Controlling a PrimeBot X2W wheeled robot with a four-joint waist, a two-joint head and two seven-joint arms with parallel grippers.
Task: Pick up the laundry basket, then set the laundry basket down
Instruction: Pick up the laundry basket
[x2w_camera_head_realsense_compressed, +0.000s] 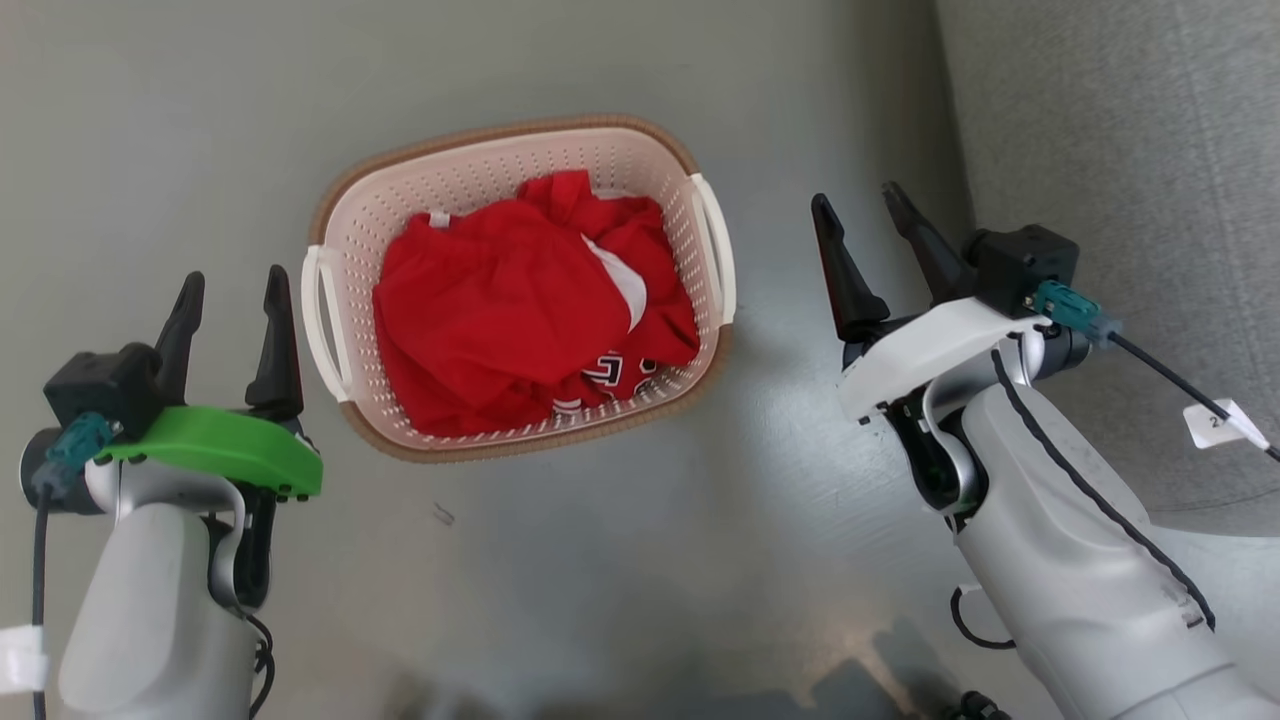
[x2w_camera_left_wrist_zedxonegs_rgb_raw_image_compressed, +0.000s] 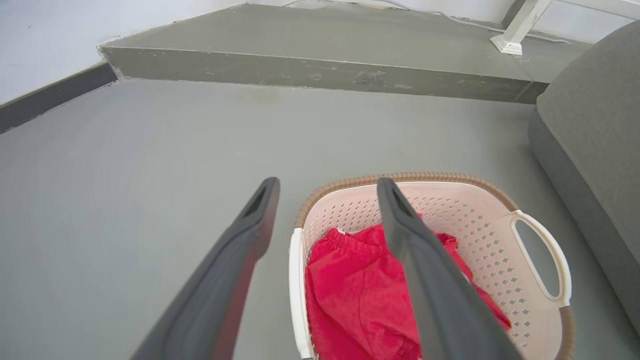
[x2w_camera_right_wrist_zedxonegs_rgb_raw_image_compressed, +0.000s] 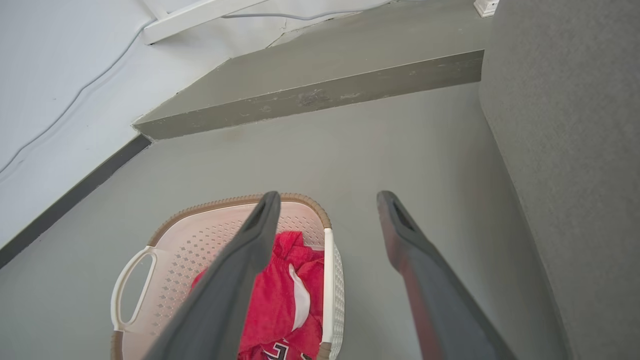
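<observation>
Laundry basket (x2w_camera_head_realsense_compressed: 470, 180) stands upright on the grey floor (x2w_camera_head_realsense_compressed: 640, 580), in the upper centre of the head view, between the two arms. It has cream perforated walls, a brown woven-look rim and one white handle on each short side. A crumpled red garment (x2w_camera_head_realsense_compressed: 500, 310) with white trim and dark lettering lies inside and covers most of the bottom.

Left gripper (x2w_camera_head_realsense_compressed: 235, 278): fingers apart, nothing held. The tips point up the head view just beside the basket's left handle (x2w_camera_head_realsense_compressed: 322, 320); contact cannot be told. In the left wrist view this handle shows between the two fingers, one finger lying across the basket's inside and the other across bare floor.

Right gripper (x2w_camera_head_realsense_compressed: 856, 196): fingers apart, nothing held. It is near the right handle (x2w_camera_head_realsense_compressed: 715, 245), with a strip of bare floor between them.

A grey upholstered seat (x2w_camera_head_realsense_compressed: 1120, 150) lies just beside the right arm. A raised grey step (x2w_camera_left_wrist_zedxonegs_rgb_raw_image_compressed: 320, 75) runs beyond the basket, below a white wall
</observation>
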